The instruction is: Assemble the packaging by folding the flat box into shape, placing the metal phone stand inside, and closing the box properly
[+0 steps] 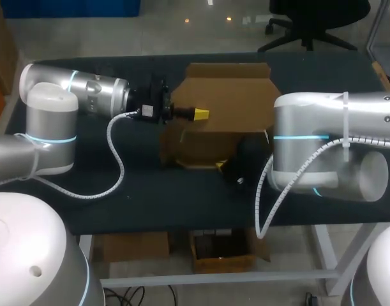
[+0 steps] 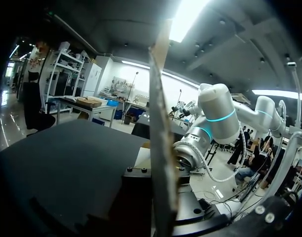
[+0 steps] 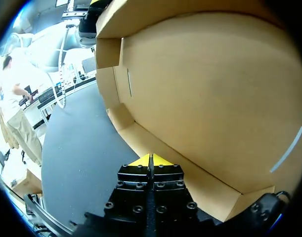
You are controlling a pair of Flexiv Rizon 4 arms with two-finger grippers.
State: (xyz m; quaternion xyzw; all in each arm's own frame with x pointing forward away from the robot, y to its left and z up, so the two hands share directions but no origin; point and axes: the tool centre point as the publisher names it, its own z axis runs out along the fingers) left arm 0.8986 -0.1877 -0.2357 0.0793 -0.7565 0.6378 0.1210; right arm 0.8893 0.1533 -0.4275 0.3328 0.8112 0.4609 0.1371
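Just one brown cardboard box (image 1: 236, 95), lying on one dark desk (image 1: 150, 191). Two silver arms: one left arm (image 1: 86, 92), one right arm (image 1: 329, 134). Two sets of yellow-tipped jaws, one per arm. Two white coiled cables, one left (image 1: 115, 159), one right (image 1: 271, 197).

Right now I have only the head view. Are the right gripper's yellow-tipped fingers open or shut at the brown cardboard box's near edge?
Observer: Shut. In the right wrist view the right gripper has its tips together with no gap, right at a fold of the brown cardboard box.
Operator: And what lies ahead of the left gripper?
Observer: The left wrist view shows a box panel standing edge-on, straight ahead of the left gripper.
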